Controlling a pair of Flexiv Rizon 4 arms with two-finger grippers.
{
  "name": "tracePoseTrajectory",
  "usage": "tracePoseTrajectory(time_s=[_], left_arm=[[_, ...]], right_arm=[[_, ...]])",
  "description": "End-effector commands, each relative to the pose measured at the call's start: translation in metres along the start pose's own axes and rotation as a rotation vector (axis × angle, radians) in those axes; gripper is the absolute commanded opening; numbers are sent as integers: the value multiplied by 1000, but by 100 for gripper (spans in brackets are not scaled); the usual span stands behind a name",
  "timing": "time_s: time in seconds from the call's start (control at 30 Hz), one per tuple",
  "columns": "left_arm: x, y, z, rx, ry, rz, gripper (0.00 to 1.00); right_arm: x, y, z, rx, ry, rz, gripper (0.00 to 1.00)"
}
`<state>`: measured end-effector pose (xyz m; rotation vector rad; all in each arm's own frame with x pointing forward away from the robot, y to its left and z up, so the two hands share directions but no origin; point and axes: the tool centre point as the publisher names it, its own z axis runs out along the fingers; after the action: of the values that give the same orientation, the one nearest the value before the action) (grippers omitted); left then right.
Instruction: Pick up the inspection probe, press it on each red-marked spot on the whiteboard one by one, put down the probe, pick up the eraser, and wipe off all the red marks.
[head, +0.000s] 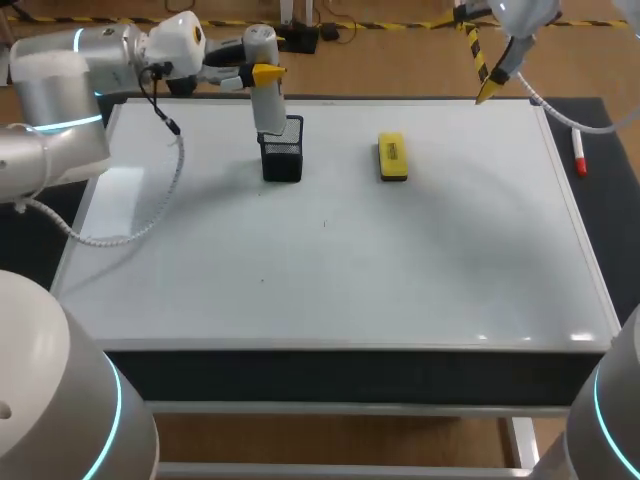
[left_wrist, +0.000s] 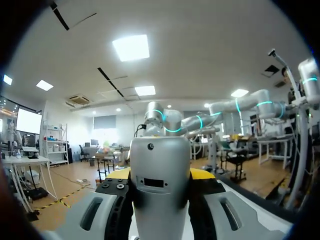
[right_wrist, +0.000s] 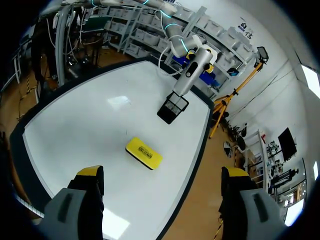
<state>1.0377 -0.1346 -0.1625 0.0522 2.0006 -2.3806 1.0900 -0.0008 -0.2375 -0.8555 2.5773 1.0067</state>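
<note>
In the upper left of the head view the left gripper (head: 264, 74) was clamped on the grey inspection probe (head: 268, 108). The probe stood nearly upright, its lower end at the mouth of the black mesh holder (head: 283, 160) on the whiteboard (head: 400, 270). The yellow eraser (head: 392, 157) lay flat in the upper middle, right of the holder. The right gripper (head: 486, 93), upper right, hung spread wide and empty over the surface's far edge
</note>
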Motion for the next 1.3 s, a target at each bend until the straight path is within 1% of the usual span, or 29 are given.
tracePoseTrajectory(time_s=[0.03,0.23,0.43,0.63,1.0,1.3], left_arm=[[-12,9,5,22,20,-6,0],[-17,14,9,27,24,-8,0],[-22,24,8,25,11,-26,0],[-25,43,5,27,-8,-69,0],[-32,80,2,19,-22,-69,0],[-36,101,1,9,-39,-93,0]], right_arm=[[-1,0,-1,2,4,-1,100],[-1,0,-1,2,4,-1,100],[-1,0,-1,2,4,-1,100],[-1,0,-1,2,4,-1,100],[-1,0,-1,2,4,-1,100],[-1,0,-1,2,4,-1,100]])
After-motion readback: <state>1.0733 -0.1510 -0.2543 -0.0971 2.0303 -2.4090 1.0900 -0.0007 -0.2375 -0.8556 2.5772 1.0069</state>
